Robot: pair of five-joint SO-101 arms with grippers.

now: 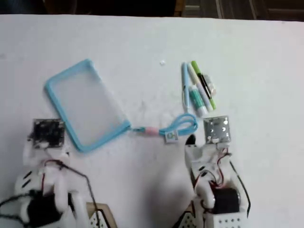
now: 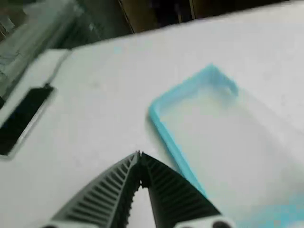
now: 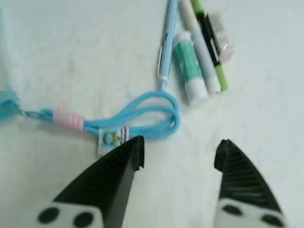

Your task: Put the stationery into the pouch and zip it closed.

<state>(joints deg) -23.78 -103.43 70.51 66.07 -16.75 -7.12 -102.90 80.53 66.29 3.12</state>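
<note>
A clear pouch (image 1: 88,104) with a light blue border lies flat on the white table, left of centre; it also shows in the left wrist view (image 2: 223,142). Its blue strap loop (image 1: 183,126) with a pink bead trails off to the right (image 3: 147,116). Beside the loop lie a blue pen (image 1: 184,85), a glue stick (image 1: 195,100), a green marker (image 1: 204,85) and a small eraser (image 1: 211,89); they also show in the right wrist view (image 3: 192,71). My left gripper (image 2: 140,164) is shut just beside the pouch's near left edge. My right gripper (image 3: 178,152) stands open just short of the loop.
A dark flat object (image 2: 23,118) lies at the table's left side. A small white speck (image 1: 163,62) sits on the table beyond the pens. Bare white tabletop (image 1: 256,71) spreads to the right and at the back.
</note>
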